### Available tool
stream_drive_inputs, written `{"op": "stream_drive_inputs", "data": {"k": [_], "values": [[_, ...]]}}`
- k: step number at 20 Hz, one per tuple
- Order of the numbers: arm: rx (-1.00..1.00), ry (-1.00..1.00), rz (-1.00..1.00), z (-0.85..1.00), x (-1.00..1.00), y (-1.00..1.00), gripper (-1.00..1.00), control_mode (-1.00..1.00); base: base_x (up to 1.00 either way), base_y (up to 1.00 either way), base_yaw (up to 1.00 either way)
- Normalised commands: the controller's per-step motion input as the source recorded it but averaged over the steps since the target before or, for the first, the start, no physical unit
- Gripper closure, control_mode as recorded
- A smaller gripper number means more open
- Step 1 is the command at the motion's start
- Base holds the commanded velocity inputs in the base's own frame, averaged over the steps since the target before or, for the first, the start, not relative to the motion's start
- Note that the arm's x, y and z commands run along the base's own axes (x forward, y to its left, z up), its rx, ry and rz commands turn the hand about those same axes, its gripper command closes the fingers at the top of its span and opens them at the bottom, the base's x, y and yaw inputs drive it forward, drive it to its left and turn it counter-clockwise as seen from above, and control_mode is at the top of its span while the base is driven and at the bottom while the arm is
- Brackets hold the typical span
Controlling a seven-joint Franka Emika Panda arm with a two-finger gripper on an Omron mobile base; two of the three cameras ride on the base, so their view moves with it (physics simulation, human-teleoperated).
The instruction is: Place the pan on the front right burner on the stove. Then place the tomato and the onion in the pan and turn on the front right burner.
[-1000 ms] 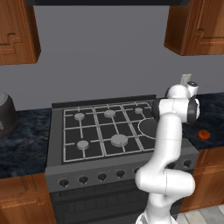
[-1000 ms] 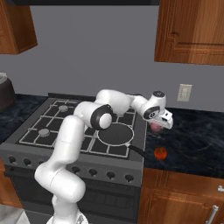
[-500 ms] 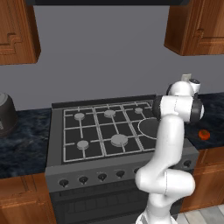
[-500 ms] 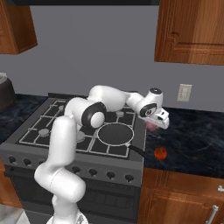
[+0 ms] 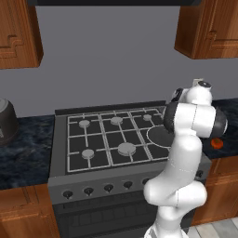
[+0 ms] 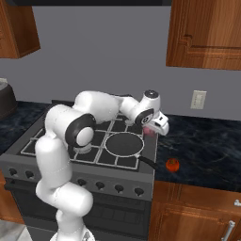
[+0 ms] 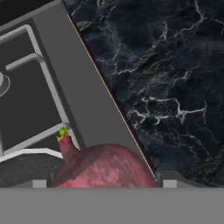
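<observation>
Dull pinkish-red, the onion (image 7: pixel 103 166) sits between the wide-spread pincer (image 6: pixel 155 128) fingers, held above the stove's (image 6: pixel 56 155) right edge, just beside the pan (image 6: pixel 124 143) on the front right burner. The glossy tomato (image 6: pixel 172 164) lies on the dark marble table (image 6: pixel 202 146). The arm has swung the onion leftward, nearer the pan.

Base views flank stove (image 5: pixel 107 139); hand view close, probably downward.
</observation>
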Motion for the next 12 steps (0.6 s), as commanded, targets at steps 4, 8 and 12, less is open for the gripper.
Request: {"op": "stream_drive_inputs", "data": {"k": [4,8,12], "values": [[-0.02,-0.04,-0.02,0.3,-0.27,0.53,1.0,-1.0,0.0,0.0,0.0],[0.0,0.0,-0.02,0.02,-0.24,0.48,1.0,-1.0,0.0,0.0,0.0],[0.0,0.0,0.0,0.0,-0.05,0.45,1.0,-1.0,0.0,0.0,0.0]]}}
